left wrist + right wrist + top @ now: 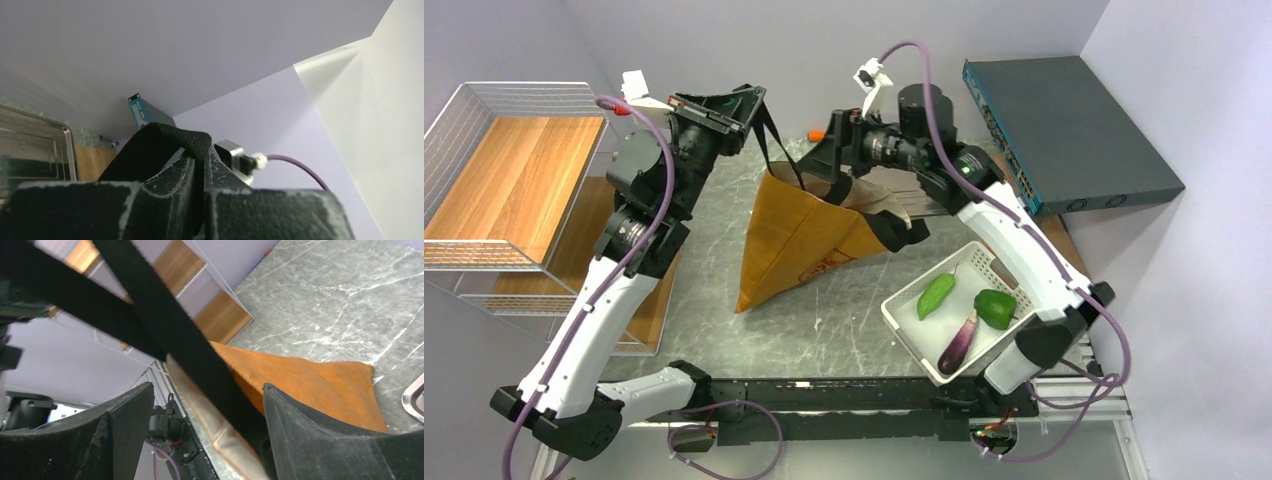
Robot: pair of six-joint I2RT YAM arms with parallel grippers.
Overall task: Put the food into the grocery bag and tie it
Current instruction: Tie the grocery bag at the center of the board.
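Over the marble table, the left gripper pinches a black strap, holding up the grocery bag with its bottom corner on the stone, while the right gripper, jaws spread around webbing, seemingly holds nothing; one slip would drop it.

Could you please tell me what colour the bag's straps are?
Black straps, clearest in the right wrist view.
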